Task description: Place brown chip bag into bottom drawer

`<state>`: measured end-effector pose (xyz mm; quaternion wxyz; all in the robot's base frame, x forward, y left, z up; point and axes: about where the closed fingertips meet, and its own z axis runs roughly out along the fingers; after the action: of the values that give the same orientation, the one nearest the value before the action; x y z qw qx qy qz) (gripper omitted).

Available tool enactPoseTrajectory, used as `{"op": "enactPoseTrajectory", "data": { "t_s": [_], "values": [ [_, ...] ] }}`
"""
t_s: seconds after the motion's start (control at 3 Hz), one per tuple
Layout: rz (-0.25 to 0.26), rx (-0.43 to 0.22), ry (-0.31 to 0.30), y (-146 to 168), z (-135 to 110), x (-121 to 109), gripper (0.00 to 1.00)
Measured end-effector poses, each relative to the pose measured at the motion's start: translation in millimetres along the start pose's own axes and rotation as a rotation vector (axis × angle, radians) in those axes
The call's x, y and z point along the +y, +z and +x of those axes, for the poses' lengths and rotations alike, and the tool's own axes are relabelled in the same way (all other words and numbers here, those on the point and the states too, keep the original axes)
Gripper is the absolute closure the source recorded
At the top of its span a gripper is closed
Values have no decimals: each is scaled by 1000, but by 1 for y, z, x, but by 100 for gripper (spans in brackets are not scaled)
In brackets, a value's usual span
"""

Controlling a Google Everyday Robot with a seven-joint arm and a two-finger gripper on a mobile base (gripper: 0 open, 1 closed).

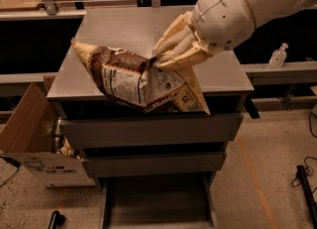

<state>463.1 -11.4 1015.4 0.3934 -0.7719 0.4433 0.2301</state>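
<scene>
- Open brown cardboard box (25,134), left of the grey metal cabinet (124,29): a bag released off-line to the left could land in it or on the floor.
- Large crinkly brown chip bag (129,82), nutrition panel outward: held in the air across the cabinet's front edge, well above the target. Its slack lower corner may snag on the two upper drawer fronts during descent.
- Cream multi-fingered gripper (159,63): fingers clenched on the bag's upper crease only, so a slip is judged possible.
- Pulled-out shallow grey bottom drawer (153,200): the wide bag may overhang its rim.
</scene>
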Motion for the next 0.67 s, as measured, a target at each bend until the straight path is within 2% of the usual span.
{"op": "enactPoseTrajectory", "data": {
  "t_s": [0.33, 0.67],
  "values": [
    [3, -5, 22, 23, 16, 10, 100],
    [69, -140, 43, 67, 41, 32, 100]
  ]
}}
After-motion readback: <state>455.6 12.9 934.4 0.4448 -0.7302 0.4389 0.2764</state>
